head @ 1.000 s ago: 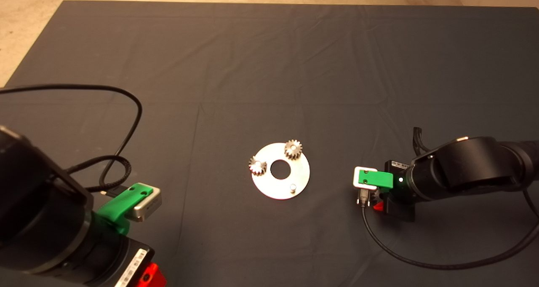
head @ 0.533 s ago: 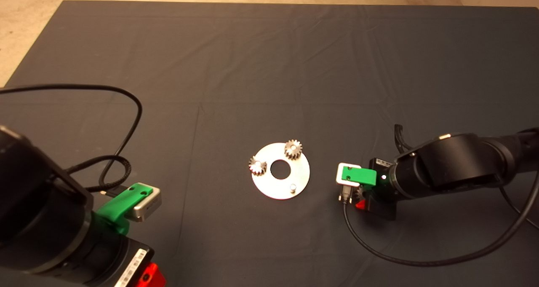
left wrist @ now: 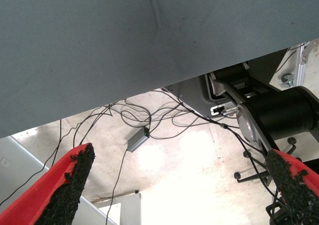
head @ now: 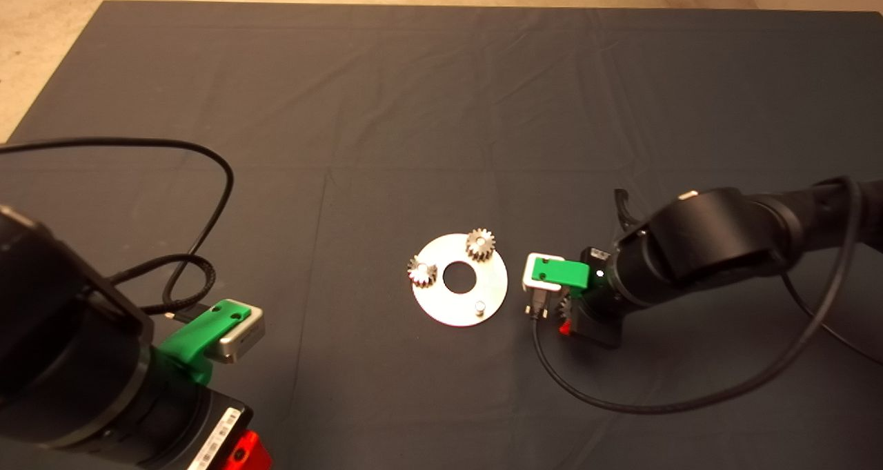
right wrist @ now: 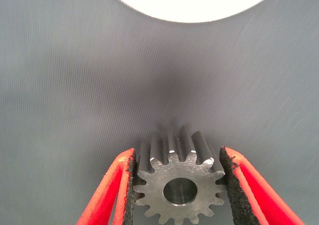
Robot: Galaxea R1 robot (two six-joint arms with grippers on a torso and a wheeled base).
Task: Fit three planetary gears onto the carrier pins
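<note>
The shiny round disc (head: 455, 304) lies at the mat's middle. Two planetary gears sit on carrier pins, one at the back (head: 481, 243) and one at the left (head: 422, 271). The third carrier pin (head: 480, 308) stands bare at the disc's front right. My right gripper (head: 564, 319) hovers just right of the disc, shut on a third planetary gear (right wrist: 179, 187), which lies flat between the pads (right wrist: 130, 185). The disc's bright edge (right wrist: 194, 1) shows ahead of that gear. My left gripper (head: 245, 453) waits at the lower left, open (left wrist: 182, 158).
A black cable (head: 200, 201) loops over the mat at the left. Another cable (head: 621, 404) trails from the right arm across the front right. Past the mat's edge, the left wrist view shows floor cables and a robot base (left wrist: 279, 110).
My right arm has carried the gripped gear leftward, from well right of the disc to just beside its right rim. The left arm and the two seated gears have not moved.
</note>
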